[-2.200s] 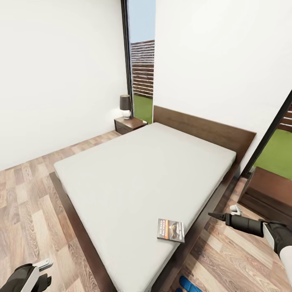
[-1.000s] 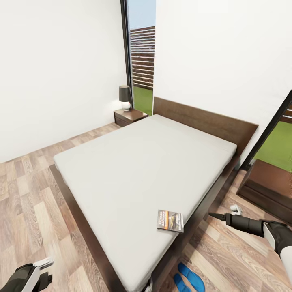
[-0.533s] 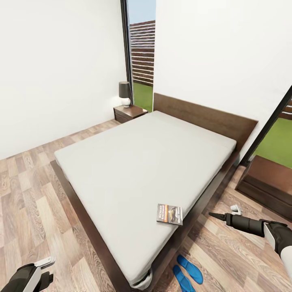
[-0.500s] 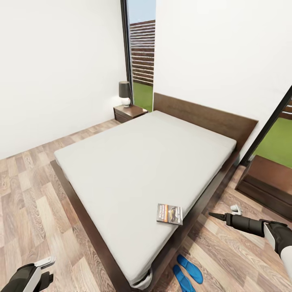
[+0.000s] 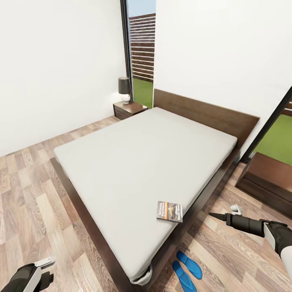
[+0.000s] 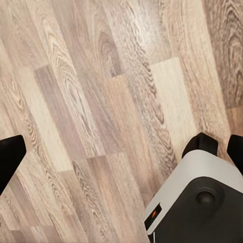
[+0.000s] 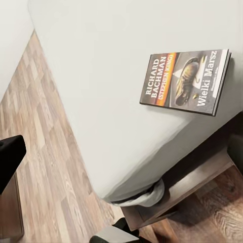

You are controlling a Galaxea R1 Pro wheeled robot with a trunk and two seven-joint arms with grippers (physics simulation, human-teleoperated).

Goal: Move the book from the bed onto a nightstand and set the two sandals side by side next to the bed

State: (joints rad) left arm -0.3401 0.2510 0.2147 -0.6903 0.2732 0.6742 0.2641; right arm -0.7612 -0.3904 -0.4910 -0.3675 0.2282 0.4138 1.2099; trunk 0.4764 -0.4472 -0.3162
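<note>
Since the earlier frames the camera has tilted down, so both sandals [image 5: 185,265] are now seen on the wood floor [image 5: 28,211] beside the bed [image 5: 134,162]. The book [image 5: 169,211] lies near the mattress edge. A nightstand [image 5: 129,109] stands by the white wall. The left gripper [image 5: 42,267] and right gripper [image 5: 221,217] are open.
</note>
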